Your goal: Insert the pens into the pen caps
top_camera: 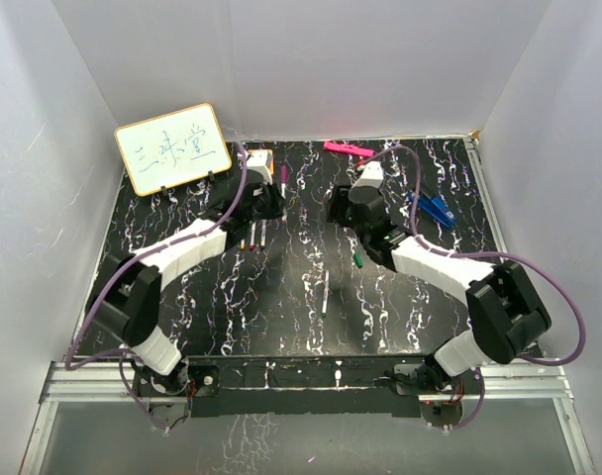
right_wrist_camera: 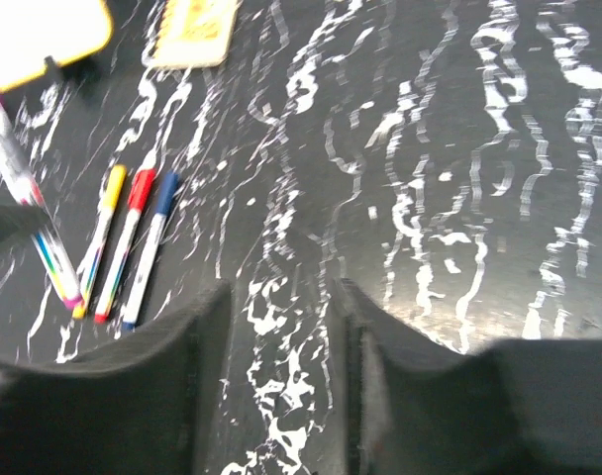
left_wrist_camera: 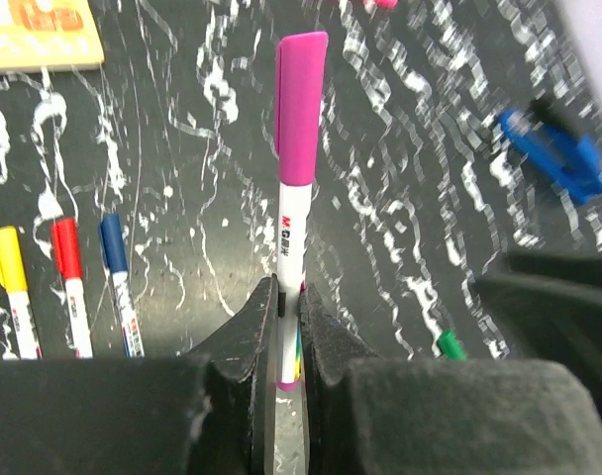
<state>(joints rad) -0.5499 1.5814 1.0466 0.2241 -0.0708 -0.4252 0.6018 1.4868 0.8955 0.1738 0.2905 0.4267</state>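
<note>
Fingers of the left gripper (left_wrist_camera: 286, 292) are pinching tight on the white body of the purple pen (left_wrist_camera: 291, 233), down near its back end. The purple cap (left_wrist_camera: 301, 104) is sitting on the far end of this pen, and the pen is pointing straight out past the fingertips. The right gripper (right_wrist_camera: 281, 292) is hanging open with a wide gap. Nothing is sitting between its fingers, and only the table (top_camera: 281, 327) is showing there.

In the top view, the whiteboard (top_camera: 172, 148) is standing at the far left. The held purple pen is poking out just to the right of it. Three pens are lying side by side, a bit nearer than the whiteboard and to its right: the yellow pen (left_wrist_camera: 14, 287), the red pen (left_wrist_camera: 71, 277) and the blue pen (left_wrist_camera: 118, 277). Each is wearing a cap of its own colour. The green cap (top_camera: 358, 259) is lying farther right of the whiteboard, apart from the row. One more pen (top_camera: 325, 297) is lying alone, nearer than the cap. The pink marker (top_camera: 349, 148) is resting by the back wall, well to the right of the whiteboard.
</note>
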